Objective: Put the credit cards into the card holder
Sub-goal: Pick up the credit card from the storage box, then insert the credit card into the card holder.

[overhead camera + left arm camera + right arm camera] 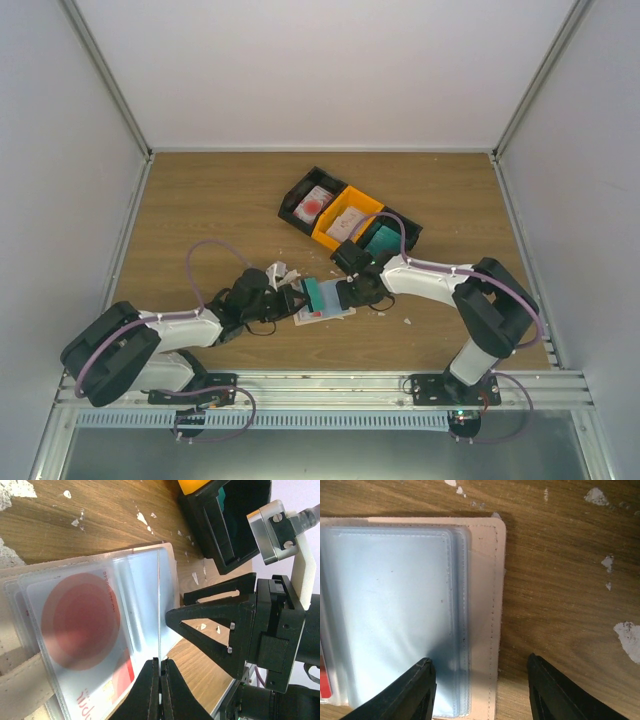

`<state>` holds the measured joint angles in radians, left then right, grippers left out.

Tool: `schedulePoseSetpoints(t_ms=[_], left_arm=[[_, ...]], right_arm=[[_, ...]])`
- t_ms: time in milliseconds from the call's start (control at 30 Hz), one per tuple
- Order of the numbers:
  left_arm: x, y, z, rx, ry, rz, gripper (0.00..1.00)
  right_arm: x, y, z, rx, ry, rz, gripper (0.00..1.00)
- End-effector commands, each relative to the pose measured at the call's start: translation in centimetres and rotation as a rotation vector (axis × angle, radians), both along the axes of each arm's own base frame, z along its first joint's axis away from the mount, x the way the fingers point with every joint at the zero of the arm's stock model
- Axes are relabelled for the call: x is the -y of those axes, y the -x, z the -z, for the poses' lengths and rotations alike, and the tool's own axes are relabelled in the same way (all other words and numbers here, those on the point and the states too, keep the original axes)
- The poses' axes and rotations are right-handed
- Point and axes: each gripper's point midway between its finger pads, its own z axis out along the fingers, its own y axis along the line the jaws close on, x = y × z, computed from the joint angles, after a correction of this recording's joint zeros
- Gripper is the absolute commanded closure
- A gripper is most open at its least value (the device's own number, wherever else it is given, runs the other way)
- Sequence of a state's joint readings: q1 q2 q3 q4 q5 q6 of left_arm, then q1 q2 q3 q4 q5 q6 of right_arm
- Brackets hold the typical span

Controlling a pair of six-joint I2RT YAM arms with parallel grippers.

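The beige card holder (325, 312) lies open on the wood between both arms. One clear sleeve holds a white card with a red round mark (80, 625), and the pale blue one is empty. My left gripper (160, 667) is shut on a teal card that stands up edge-on above the holder. My right gripper (482, 690) is open just above the holder's stitched right edge (487, 605). One of its fingers is over the blue sleeve and the other over bare wood.
Three joined bins stand behind the holder. A black one (300, 195) holds a red-marked card (315, 205), the orange one (362, 203) holds a pale card (345, 225), and another black one (405, 232) holds a teal card (383, 240). White scraps (280, 270) litter the wood.
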<state>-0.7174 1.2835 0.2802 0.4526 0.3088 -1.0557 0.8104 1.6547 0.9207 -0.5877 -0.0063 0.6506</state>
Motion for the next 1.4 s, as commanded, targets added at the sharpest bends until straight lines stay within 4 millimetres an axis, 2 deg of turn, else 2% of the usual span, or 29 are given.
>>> schedulePoseSetpoints(t_ms=[0, 167, 333, 900, 1200, 1367], left_arm=[[-0.1, -0.2, -0.3, 0.027, 0.019, -0.017, 1.00], [0.0, -0.1, 0.3, 0.016, 0.018, -0.009, 1.00], [0.4, 0.2, 0.9, -0.001, 0.031, 0.011, 1.00], [2.4, 0.4, 2.8, -0.108, 0.144, 0.045, 1.00], [2.2, 0.1, 3.6, -0.109, 0.166, 0.009, 1.00], [1.1, -0.3, 3.8, -0.072, 0.156, -0.050, 1.00]], right_arm=[[0.1, 1.3, 1.5, -0.060, 0.028, -0.034, 0.51], [0.3, 1.7, 1.9, -0.076, 0.026, -0.022, 0.60], [0.1, 2.1, 2.2, -0.093, 0.008, -0.022, 0.65], [-0.3, 2.4, 2.5, -0.100, -0.028, 0.002, 0.64], [-0.6, 3.1, 2.7, -0.123, -0.066, 0.000, 0.64], [-1.4, 3.6, 2.6, -0.143, -0.126, -0.009, 0.64]])
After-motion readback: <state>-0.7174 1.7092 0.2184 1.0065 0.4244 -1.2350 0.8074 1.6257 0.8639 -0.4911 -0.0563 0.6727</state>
